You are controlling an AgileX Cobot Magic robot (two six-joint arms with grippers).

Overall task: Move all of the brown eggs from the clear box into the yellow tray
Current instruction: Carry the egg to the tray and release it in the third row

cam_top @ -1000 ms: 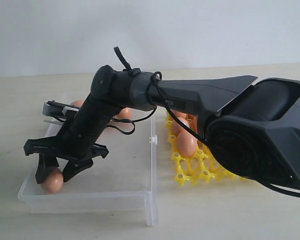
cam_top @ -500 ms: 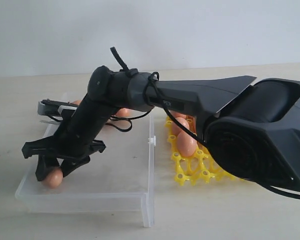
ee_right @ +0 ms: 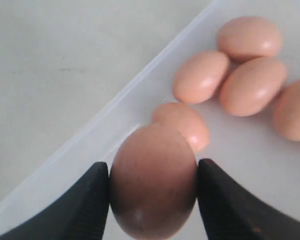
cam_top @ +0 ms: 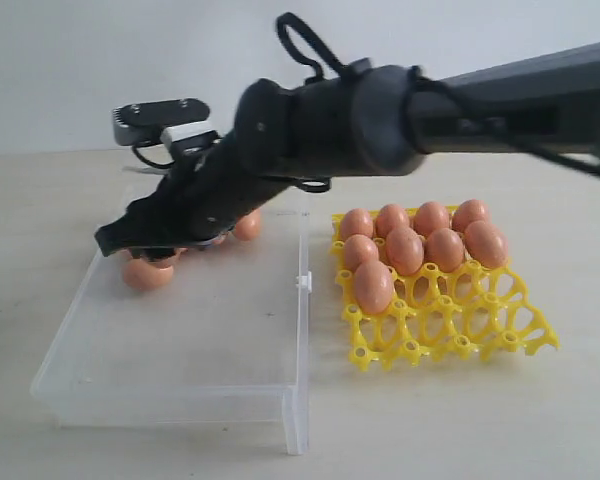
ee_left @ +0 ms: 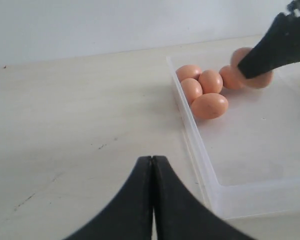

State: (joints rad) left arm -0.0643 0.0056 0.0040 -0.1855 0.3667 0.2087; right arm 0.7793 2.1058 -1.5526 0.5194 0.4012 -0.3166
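My right gripper [ee_right: 152,169] is shut on a brown egg [ee_right: 152,182], holding it by its sides above the clear box [ee_right: 115,115]. In the exterior view this gripper [cam_top: 148,256] hangs over the far left part of the clear box [cam_top: 180,400]. Several more brown eggs [ee_left: 209,106] lie clustered in that far corner. An egg [cam_top: 147,272] shows just under the fingers; whether it is the held one I cannot tell. The yellow tray [cam_top: 460,330] sits right of the box with several eggs [cam_top: 405,250] in its back cups. My left gripper [ee_left: 152,160] is shut and empty over bare table beside the box [ee_left: 195,145].
The box has a small clasp [cam_top: 303,281] on the wall facing the tray. The right arm [cam_top: 460,110] stretches across above the tray. The tray's front cups [cam_top: 420,345] hold nothing.
The right gripper closed on an egg in the box's near left corner and rose with it toward the far left. The arm now stands much higher.
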